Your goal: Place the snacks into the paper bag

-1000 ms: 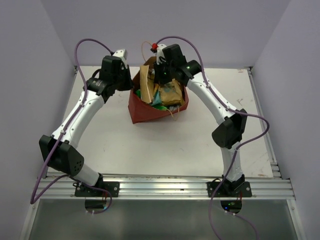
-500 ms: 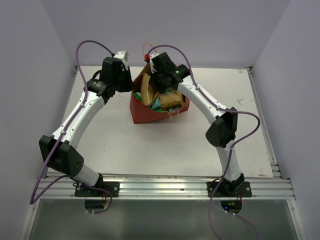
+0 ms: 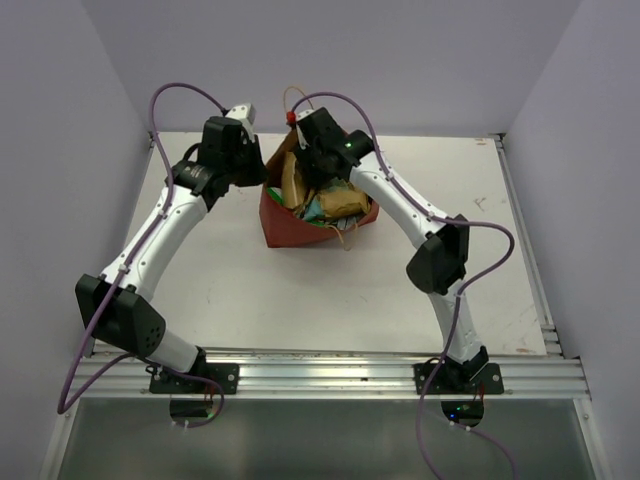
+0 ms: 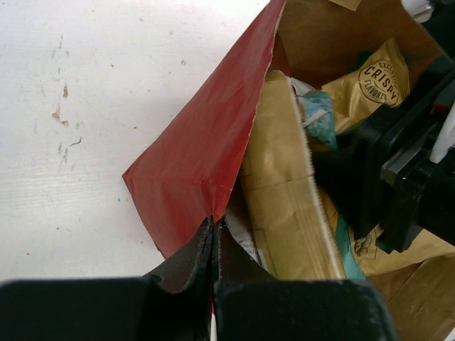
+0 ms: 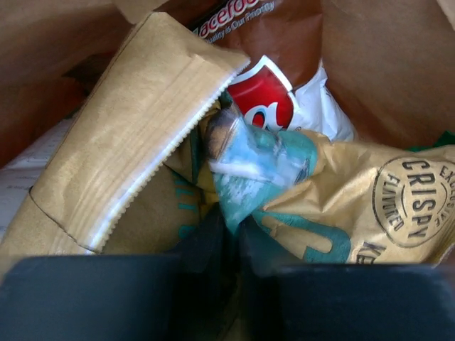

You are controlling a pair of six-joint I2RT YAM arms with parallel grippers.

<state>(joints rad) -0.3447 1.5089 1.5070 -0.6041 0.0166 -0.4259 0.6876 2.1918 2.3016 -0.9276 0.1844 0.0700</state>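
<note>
The paper bag [image 3: 290, 228] stands open by the middle of the table's [image 3: 250, 290] far edge, and the packets are all inside it. The tan-yellow packet [image 5: 370, 206] with teal lettering lies on top; behind it show the dark brown packet [image 5: 277, 28] and the white packet with a red logo [image 5: 266, 96]. A plain tan crimped packet [image 5: 121, 142] leans along the bag's left wall. The right gripper [image 5: 238, 227] reaches inside, partly open and still opening, just over the tan-yellow packet's crumpled teal corner. The left gripper [image 4: 215, 227] is clamped tight on the bag's left rim, holding it open
</note>
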